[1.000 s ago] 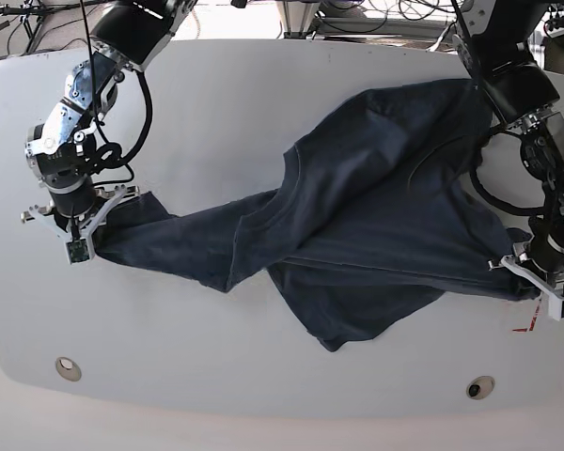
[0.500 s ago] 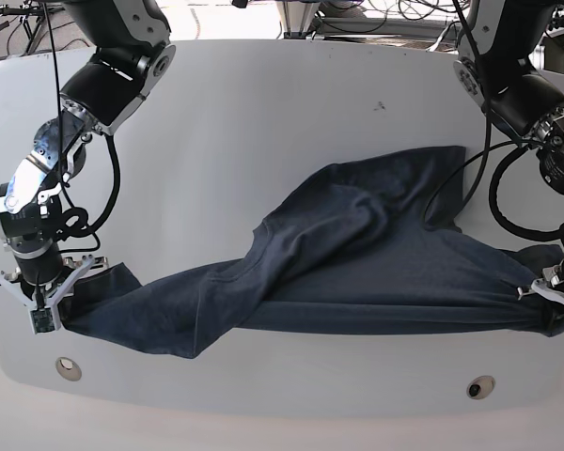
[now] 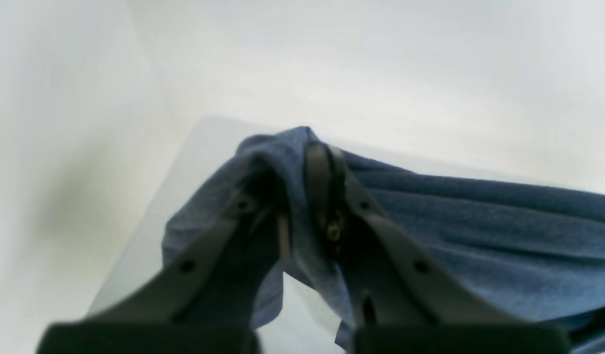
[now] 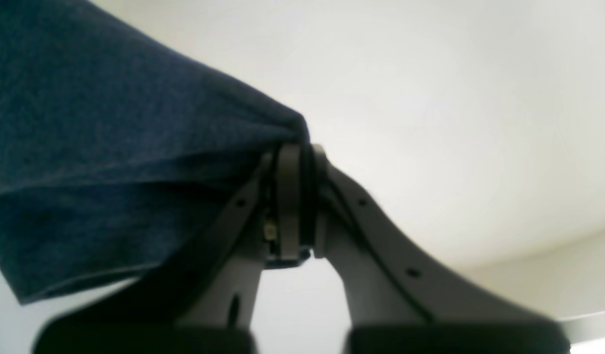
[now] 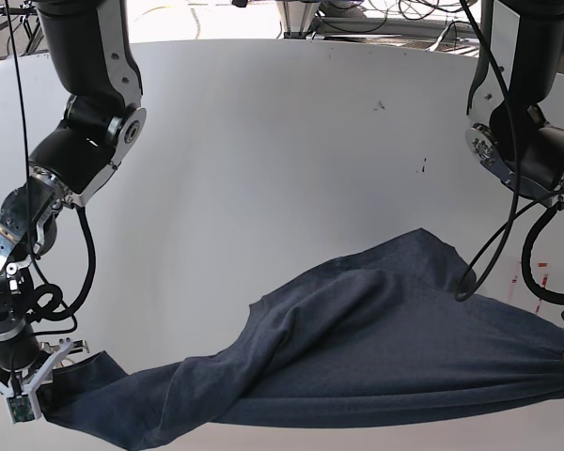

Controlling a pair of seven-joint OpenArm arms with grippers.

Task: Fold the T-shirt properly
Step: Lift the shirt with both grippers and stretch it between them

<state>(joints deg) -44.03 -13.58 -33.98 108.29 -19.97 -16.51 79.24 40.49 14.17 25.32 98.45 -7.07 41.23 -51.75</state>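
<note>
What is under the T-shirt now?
Under the T-shirt only the white table shows around it. The right hand and left hand pinch its two ends. Whatever lies beneath the cloth is covered.

1. I am looking at a robotics lab bench, not a home: a broad white curved table (image 5: 291,141) fills the base view.
2. Two black-and-silver robot arms with looping black cables (image 5: 85,263) reach in from the far corners.
3. Tangled wires and metal framing (image 5: 357,19) crowd the space behind the table.
</note>
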